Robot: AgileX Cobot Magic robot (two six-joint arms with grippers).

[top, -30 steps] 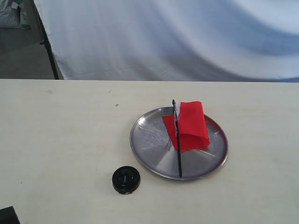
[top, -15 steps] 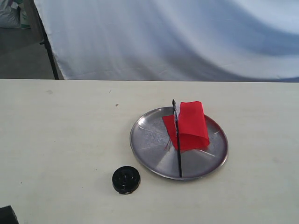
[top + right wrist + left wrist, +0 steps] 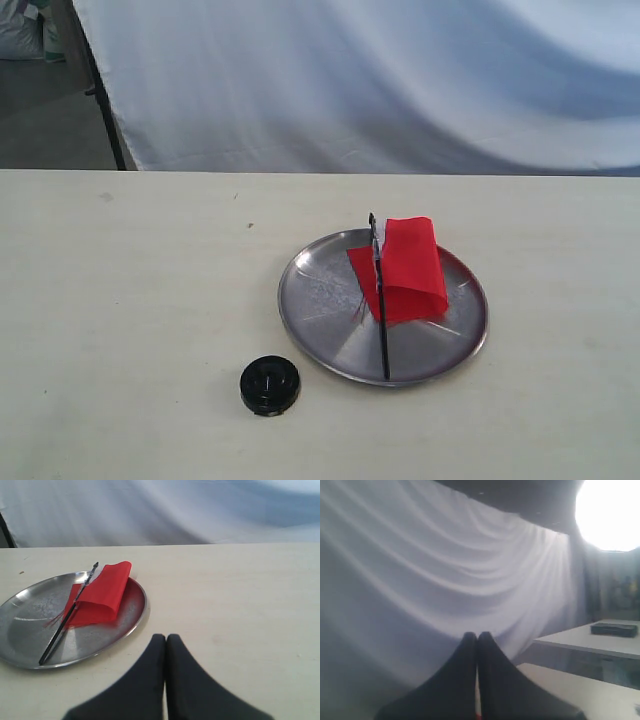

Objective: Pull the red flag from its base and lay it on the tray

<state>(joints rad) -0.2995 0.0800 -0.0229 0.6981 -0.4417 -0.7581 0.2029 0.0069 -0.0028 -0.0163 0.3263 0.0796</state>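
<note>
The red flag [image 3: 410, 268] lies folded on the silver tray [image 3: 312, 300], its thin black pole [image 3: 381, 310] stretched across the plate. The round black base [image 3: 269, 385] sits alone on the table, left of the tray and nearer the front. Neither gripper shows in the exterior view. In the right wrist view my right gripper [image 3: 166, 639] is shut and empty, just off the rim of the tray [image 3: 30, 610] where the flag [image 3: 102, 592] lies. My left gripper [image 3: 477, 637] is shut and empty, raised and facing the white curtain.
A white curtain [image 3: 380, 80] hangs behind the table, with a dark stand leg [image 3: 105, 110] at the back left. The left wrist view catches another table [image 3: 592, 640] carrying a dark flat object [image 3: 614, 628], and a bright lamp [image 3: 610, 510].
A dark arm part at the bottom left corner of the exterior view has slid out of sight. The flag, tray and base have not moved.
</note>
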